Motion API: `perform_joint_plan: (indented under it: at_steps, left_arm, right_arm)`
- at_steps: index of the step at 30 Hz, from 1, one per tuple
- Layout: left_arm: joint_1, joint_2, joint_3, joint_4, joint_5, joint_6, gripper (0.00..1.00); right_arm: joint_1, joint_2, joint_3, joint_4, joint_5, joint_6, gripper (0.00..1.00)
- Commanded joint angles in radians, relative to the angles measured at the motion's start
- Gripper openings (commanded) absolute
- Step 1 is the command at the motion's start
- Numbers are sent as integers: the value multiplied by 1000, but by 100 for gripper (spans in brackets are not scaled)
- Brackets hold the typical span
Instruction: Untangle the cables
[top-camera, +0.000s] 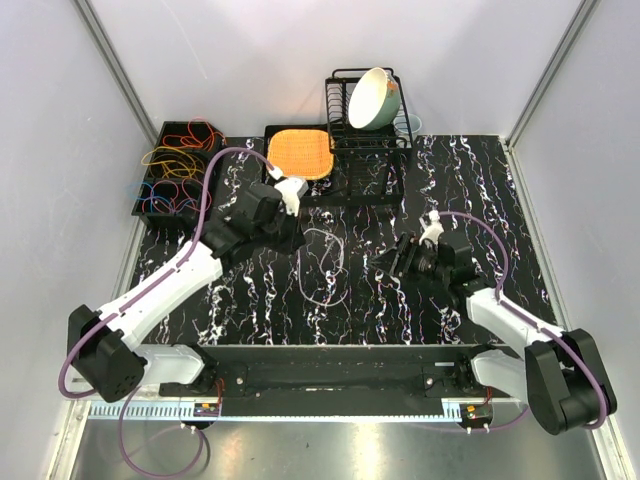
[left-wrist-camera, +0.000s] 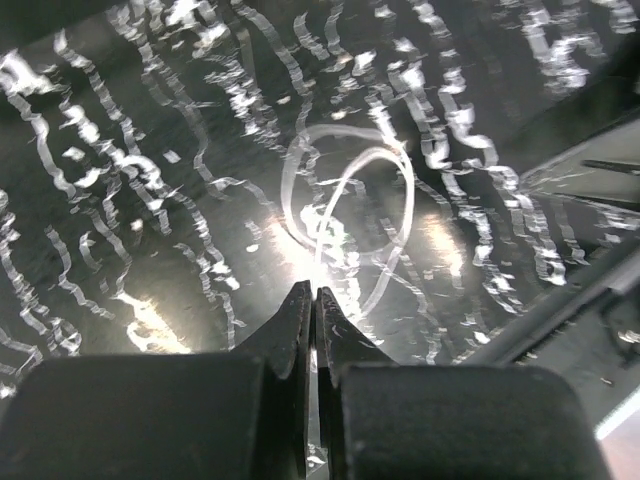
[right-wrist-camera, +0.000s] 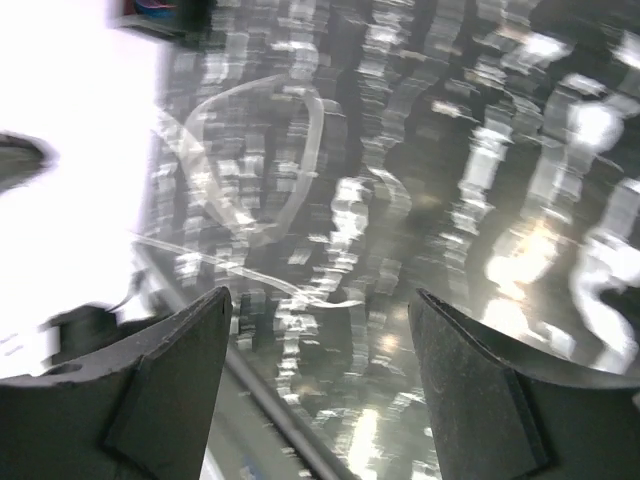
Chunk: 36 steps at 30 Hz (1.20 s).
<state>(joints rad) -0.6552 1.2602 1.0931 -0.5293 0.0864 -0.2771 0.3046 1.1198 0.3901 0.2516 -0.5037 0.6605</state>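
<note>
A pale cable loop (top-camera: 322, 265) lies on the black marbled table between the two arms. My left gripper (top-camera: 298, 238) is at the loop's upper left end. In the left wrist view the left gripper (left-wrist-camera: 315, 292) is shut, a strand of the pale cable loop (left-wrist-camera: 350, 195) runs straight into its tips, and a pale strip shows between the fingers. My right gripper (top-camera: 390, 262) hovers just right of the loop, open and holding nothing. In the right wrist view the right gripper (right-wrist-camera: 320, 300) has the pale cable loop (right-wrist-camera: 250, 160) ahead to the left. More cables (top-camera: 180, 160), orange, red, yellow and blue, sit piled in a bin.
A black bin (top-camera: 150, 205) stands at the back left edge. An orange mat (top-camera: 300, 152) lies on a black tray at the back. Beside it stands a wire dish rack (top-camera: 365, 150) holding a tilted bowl (top-camera: 372, 98). White walls close in on three sides.
</note>
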Motion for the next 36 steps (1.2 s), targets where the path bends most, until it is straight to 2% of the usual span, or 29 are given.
perform_joint_plan:
  at_steps: [1, 4, 10, 17, 24, 32, 35, 36]
  left_arm:
    - [-17, -10, 85, -4, 130, 4, 0]
    - [-27, -13, 117, -29, 147, 1, 0]
    - [-43, -8, 143, -31, 165, -22, 0]
    - [-66, 5, 171, -24, 176, -39, 0]
    - [-83, 24, 203, -26, 184, -47, 0]
    - [-118, 33, 272, -54, 194, -85, 0]
    - [-138, 31, 327, -92, 191, -100, 0]
    - [-142, 33, 343, -115, 190, -103, 0]
  right_arm:
    - [-4, -22, 93, 179, -172, 94, 78]
    - [-2, 23, 141, 227, -272, 122, 78]
    - [10, 106, 167, 350, -331, 194, 77]
    - [40, 173, 170, 380, -345, 189, 71]
    - [86, 215, 181, 325, -312, 133, 70]
    - [97, 251, 226, 137, -90, 83, 67]
    - [102, 255, 256, 48, 6, 68, 63]
    - [102, 253, 263, 16, 83, 59, 60]
